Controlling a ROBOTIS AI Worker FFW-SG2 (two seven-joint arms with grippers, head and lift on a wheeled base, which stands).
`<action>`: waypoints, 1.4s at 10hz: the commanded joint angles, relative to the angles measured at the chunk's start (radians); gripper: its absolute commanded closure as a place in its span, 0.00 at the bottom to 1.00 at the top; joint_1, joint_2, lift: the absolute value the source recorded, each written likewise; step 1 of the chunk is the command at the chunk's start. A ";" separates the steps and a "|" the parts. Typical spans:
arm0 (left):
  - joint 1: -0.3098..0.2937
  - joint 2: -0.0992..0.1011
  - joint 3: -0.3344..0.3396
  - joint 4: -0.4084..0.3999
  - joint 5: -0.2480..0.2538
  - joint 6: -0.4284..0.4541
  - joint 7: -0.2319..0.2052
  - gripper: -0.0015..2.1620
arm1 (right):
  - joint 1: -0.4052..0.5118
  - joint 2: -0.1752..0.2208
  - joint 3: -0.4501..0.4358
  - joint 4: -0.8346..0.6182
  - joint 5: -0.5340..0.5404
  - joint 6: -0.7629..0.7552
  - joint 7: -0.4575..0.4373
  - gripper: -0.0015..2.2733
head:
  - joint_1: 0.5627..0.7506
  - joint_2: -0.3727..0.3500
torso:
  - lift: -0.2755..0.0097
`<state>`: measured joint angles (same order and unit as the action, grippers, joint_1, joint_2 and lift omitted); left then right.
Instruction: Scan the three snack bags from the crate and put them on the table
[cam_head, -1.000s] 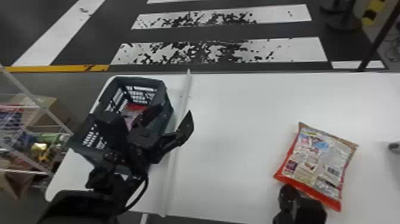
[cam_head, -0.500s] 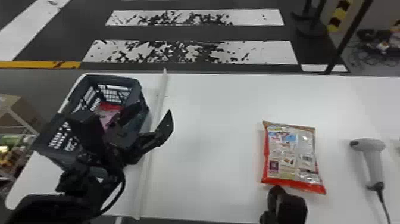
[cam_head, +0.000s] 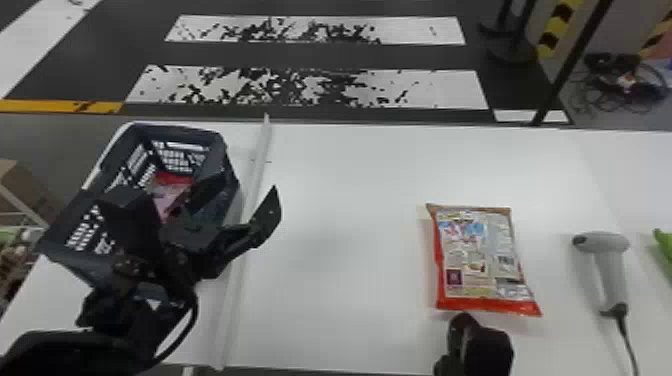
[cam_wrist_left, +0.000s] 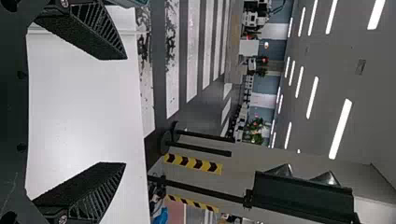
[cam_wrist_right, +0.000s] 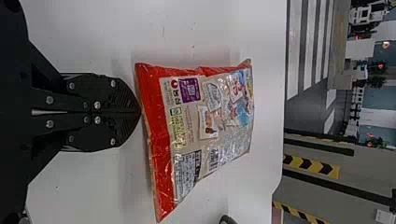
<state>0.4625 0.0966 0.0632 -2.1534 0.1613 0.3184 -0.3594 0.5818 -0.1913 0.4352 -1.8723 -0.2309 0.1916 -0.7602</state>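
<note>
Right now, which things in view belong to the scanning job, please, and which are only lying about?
For the job:
- Snack bag flat on the table
- Crate, with a red and pink packet inside
- Handheld scanner

Seemingly just lying about:
- Cardboard box beyond the crate's side
- Tangled cables on the floor

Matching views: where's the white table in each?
Head view: table, lower part, under crate and scanner.
Left wrist view: table seen between the left pincer's fingers.
Right wrist view: table around the snack bag.
Shared landmark: white crosswalk stripes past the table's far edge.
</note>
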 joint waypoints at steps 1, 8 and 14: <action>-0.001 0.000 -0.002 0.000 0.000 0.000 -0.001 0.03 | 0.027 -0.010 -0.009 -0.039 0.001 -0.002 -0.001 0.99 | 0.70 0.55 | 0.64; 0.016 0.003 -0.002 -0.014 0.006 0.000 -0.006 0.03 | -0.030 -0.093 0.007 -0.102 0.246 -0.208 0.058 0.99 | 0.70 0.55 | 0.64; 0.044 0.003 0.026 -0.039 0.004 0.000 -0.012 0.03 | -0.246 -0.059 -0.026 0.269 0.196 -0.251 0.098 0.99 | 0.70 0.51 | 0.64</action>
<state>0.5083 0.0997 0.0884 -2.1934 0.1656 0.3184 -0.3712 0.3402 -0.2517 0.4176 -1.6229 -0.0258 -0.0464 -0.6621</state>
